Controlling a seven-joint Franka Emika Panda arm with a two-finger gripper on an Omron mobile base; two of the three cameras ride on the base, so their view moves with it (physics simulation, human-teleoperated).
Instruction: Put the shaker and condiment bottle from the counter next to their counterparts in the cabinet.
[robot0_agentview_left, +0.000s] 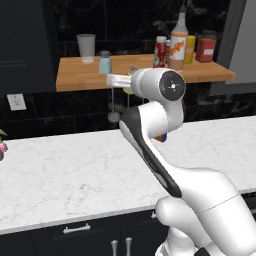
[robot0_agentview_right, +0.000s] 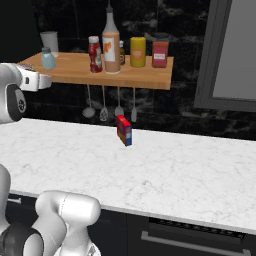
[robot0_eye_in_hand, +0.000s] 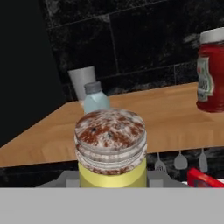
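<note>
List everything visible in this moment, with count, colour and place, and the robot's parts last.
shaker: 1, yellow-green with mottled red-brown and white cap, held in the tool in front of the shelf's left part
blue shaker: 1, pale blue with grey cap, left part of shelf
cup: 1, grey, left end of shelf
ketchup bottle: 1, red with white cap, mid shelf, beside the tall bottle
tall bottle: 1, orange label, slim neck, mid shelf
yellow jar: 1, shelf, right of the tall bottle
red jar: 1, right end of shelf
shelf: 1, light-brown wood, on the dark wall
utensils: 4, grey, hanging under shelf
box: 1, red and blue, back of counter
counter: 1, white marble
tool: 1, shut on shaker
</note>
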